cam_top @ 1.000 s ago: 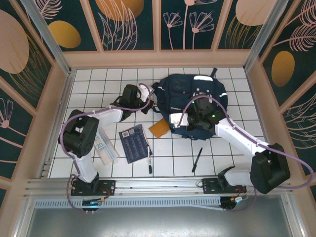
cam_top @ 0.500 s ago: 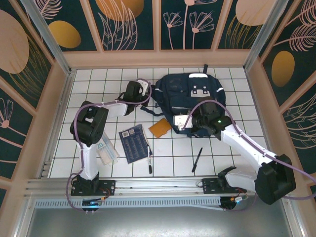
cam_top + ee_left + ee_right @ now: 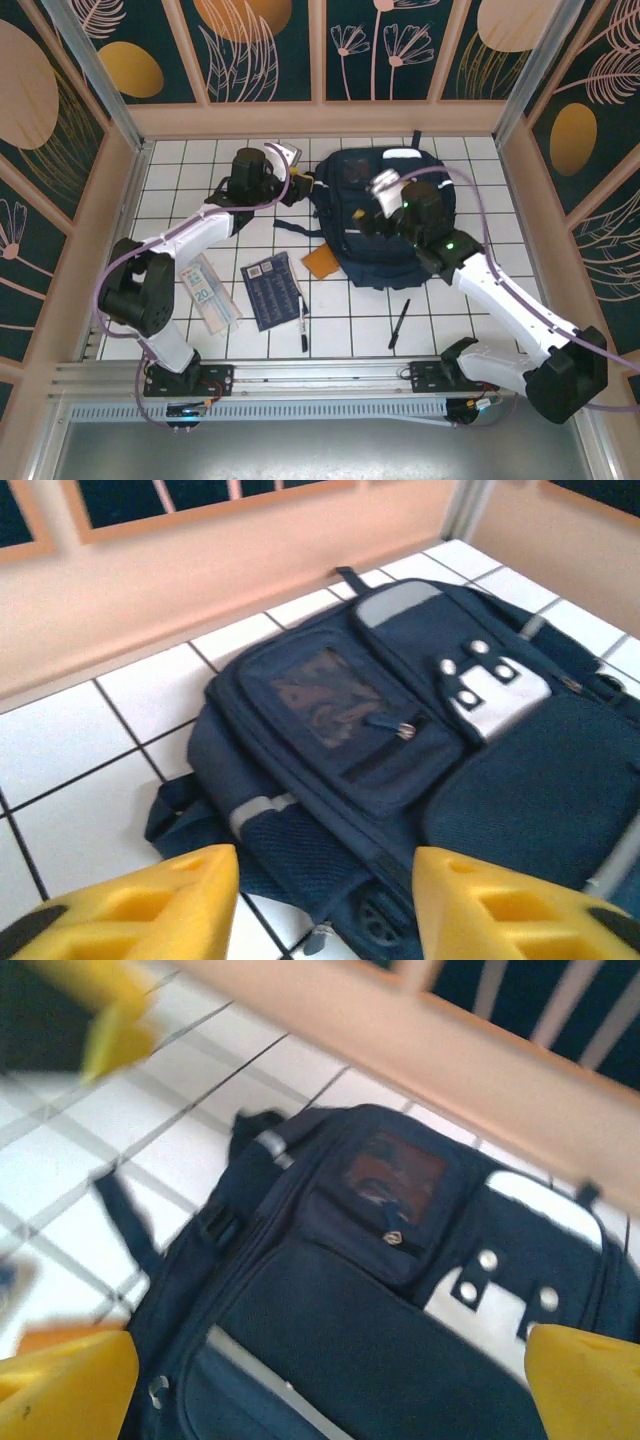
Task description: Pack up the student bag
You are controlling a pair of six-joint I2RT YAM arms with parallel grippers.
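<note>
From above, the student bag [image 3: 350, 205] lies flat on the white tiled table [image 3: 180, 165], front face up, towards the far wall. The left gripper [image 3: 284, 156] hangs just beside the bag's far left corner. The right gripper [image 3: 383, 183] hovers over the bag's far half. On the near left side of the bag a tan card [image 3: 322, 261] touches its edge. Further out the same way lie a dark blue booklet [image 3: 272, 290] with rows of white print too small to read, and a bundle of banknotes [image 3: 208, 295] marked "20". A pen with a white band [image 3: 302, 325] lies against the booklet's near corner. A black pen [image 3: 399, 323] lies near the bag's near edge.

In the left wrist view, the left gripper [image 3: 325, 910] has its yellow fingers [image 3: 150, 910] apart with nothing between them. Beyond them is the student bag [image 3: 400, 770]. It shows a clear window pocket [image 3: 325, 695] with a zip pull [image 3: 403, 730] and a white buckle patch [image 3: 490, 690] with metal studs. No lettering is legible.

In the right wrist view, the right gripper [image 3: 320, 1390] is spread wide and empty, its yellow fingers [image 3: 60, 1385] at the picture's lower corners. The student bag [image 3: 350, 1300] lies below them, with the window pocket [image 3: 395, 1175] and the buckle patch [image 3: 510, 1290] in sight. The picture is blurred and no writing can be read.
</note>
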